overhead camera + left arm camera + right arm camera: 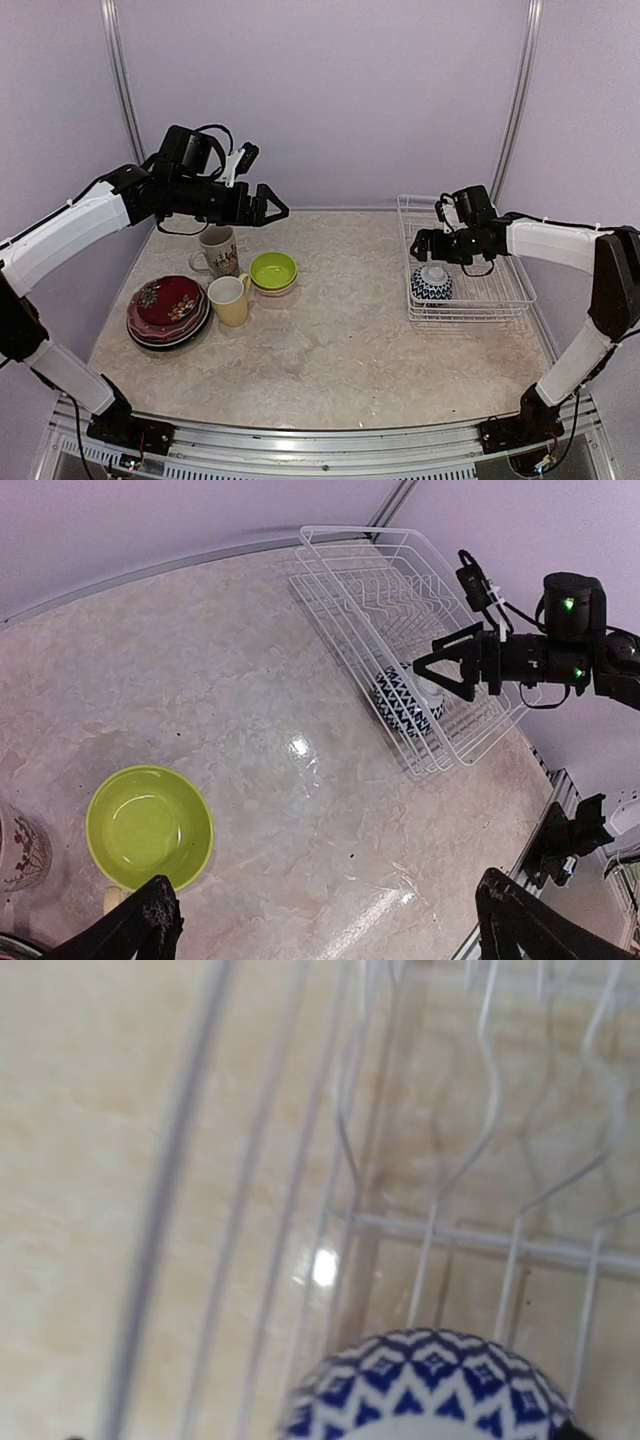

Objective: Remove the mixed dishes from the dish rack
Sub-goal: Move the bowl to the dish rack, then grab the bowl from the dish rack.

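Far left of surface [340,340], near front: plate stack [165,318], several plates, red floral plate [168,300] on top, lying flat.
Just right of stack: pale-yellow mug [230,300], upright, handle to the rear-right; close to the stack's rim, contact can't be told.
Behind it: beige patterned mug [218,250], upright, handle facing left; only a sliver shows at the left-wrist view's edge.
Right of both mugs: lime-green bowl [273,270], upright, nothing inside. It seems to sit on a second bowl w/ only a pale rim showing. It is near the yellow mug's handle.
Above the mugs/bowl group, in the air: left gripper [270,205], jaws spread wide, nothing between them, touching nothing. In the left-wrist view its fingers [140,920] stand at opposite bottom corners.
Ctr of surface: bare marbled top, no items.
Right side: dish rack [490,285], white wire, flat on the surface, prongs along the back.
In rack, front-left corner: blue-and-white patterned bowl [432,285], upside down, foot ring up, against the rack's left wall.
Directly over that bowl: right gripper [428,248], jaws wide, straddling the bowl from above. Contact w/ the bowl can't be told, and the bowl rests in the rack.
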Controlling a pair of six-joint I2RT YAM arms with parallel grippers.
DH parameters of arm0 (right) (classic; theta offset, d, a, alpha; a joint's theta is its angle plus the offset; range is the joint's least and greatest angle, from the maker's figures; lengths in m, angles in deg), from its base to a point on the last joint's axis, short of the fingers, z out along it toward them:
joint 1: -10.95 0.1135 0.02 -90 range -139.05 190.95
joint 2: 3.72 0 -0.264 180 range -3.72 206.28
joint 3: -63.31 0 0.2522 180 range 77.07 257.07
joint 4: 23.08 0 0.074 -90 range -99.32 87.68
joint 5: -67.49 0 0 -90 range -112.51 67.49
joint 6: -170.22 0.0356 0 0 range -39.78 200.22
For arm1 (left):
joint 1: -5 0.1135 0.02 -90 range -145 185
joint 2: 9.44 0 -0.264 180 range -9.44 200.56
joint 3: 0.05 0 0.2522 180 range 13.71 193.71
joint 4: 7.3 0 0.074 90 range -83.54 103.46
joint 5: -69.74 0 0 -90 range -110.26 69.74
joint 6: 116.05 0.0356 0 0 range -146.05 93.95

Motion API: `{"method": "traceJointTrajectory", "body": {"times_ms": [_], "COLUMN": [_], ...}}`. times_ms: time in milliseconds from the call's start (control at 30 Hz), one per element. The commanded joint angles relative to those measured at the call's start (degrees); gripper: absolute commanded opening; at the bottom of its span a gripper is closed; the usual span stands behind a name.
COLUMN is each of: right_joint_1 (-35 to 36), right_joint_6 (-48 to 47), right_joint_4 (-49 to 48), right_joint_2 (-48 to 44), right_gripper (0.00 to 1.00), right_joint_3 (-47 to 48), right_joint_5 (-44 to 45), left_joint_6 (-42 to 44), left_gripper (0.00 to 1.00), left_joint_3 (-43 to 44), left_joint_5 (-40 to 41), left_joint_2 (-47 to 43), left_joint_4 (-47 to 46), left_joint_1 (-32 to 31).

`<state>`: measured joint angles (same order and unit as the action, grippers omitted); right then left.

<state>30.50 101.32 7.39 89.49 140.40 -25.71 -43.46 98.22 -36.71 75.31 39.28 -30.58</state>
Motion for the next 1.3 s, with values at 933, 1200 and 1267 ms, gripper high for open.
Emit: {"method": "traceJointTrajectory", "body": {"times_ms": [933, 1200, 1267], "right_joint_1": [-11.7, -12.0, -12.2], "right_joint_6": [29.8, 31.6, 32.3], "right_joint_4": [-18.5, -21.9, -22.7], "right_joint_2": [-6.3, -3.6, -3.2], "right_gripper": [0.99, 0.99, 0.99], "right_joint_3": [-23.2, -23.2, -23.5], "right_joint_5": [-15.7, -16.2, -16.0], "left_joint_6": [1.5, 1.5, 1.6], "left_gripper": [0.99, 0.99, 0.99], "left_joint_3": [0.7, 0.6, 0.6], "left_joint_5": [2.1, 2.3, 2.4], "left_joint_2": [1.3, 1.4, 1.5], "left_joint_4": [1.5, 1.5, 1.5], "left_joint_1": [-2.0, -2.2, -2.2]}}
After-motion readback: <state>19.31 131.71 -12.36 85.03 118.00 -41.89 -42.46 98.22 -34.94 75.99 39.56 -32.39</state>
